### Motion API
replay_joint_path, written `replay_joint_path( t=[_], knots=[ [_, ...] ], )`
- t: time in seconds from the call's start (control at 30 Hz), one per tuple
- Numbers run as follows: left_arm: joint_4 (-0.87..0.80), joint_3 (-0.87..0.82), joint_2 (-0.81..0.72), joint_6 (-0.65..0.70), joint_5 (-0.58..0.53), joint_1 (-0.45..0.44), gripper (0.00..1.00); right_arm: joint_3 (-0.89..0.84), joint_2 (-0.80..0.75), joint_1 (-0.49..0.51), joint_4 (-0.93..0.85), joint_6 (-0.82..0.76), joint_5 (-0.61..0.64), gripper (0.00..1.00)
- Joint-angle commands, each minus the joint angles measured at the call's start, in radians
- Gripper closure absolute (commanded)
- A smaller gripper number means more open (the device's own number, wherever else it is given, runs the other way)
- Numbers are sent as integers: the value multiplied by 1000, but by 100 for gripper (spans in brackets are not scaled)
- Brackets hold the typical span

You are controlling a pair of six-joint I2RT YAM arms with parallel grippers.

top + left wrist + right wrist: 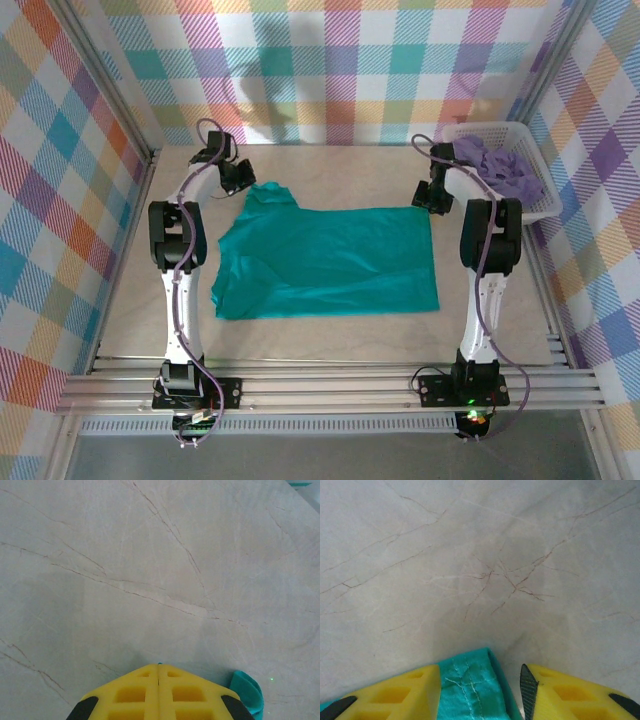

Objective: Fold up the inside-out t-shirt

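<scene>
Fabric of the teal inside-out t-shirt (330, 262) lay spread flat on the pale veined table (330, 335) between the two arms, with one short sleeve toward the far left. The left gripper (158, 666) sat at that far-left corner, its yellow fingers pressed together. A sliver of teal at their tips suggested they pinched the cloth, though the seam was too tight to be sure. The right gripper (481, 672) stood at the far-right corner with its fingers parted, the stitched hem lying between them. A white basket (548, 208) beside the right arm held a lavender garment (505, 170)
</scene>
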Motion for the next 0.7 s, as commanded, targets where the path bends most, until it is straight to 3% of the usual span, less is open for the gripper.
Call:
replay_joint_path(
  t=[0.0,0.4,0.67],
  knots=[
    [12,-19,-67,-3,27,-2,100,63,39,-4,-87,-21,-18,58],
    [26,-111,-171,-3,29,-3,100,72,20,-2,-36,-83,-30,93],
    [62,-311,-387,-31,21,-2,100,-146,-167,-4,177,-217,-34,98]
  ],
)
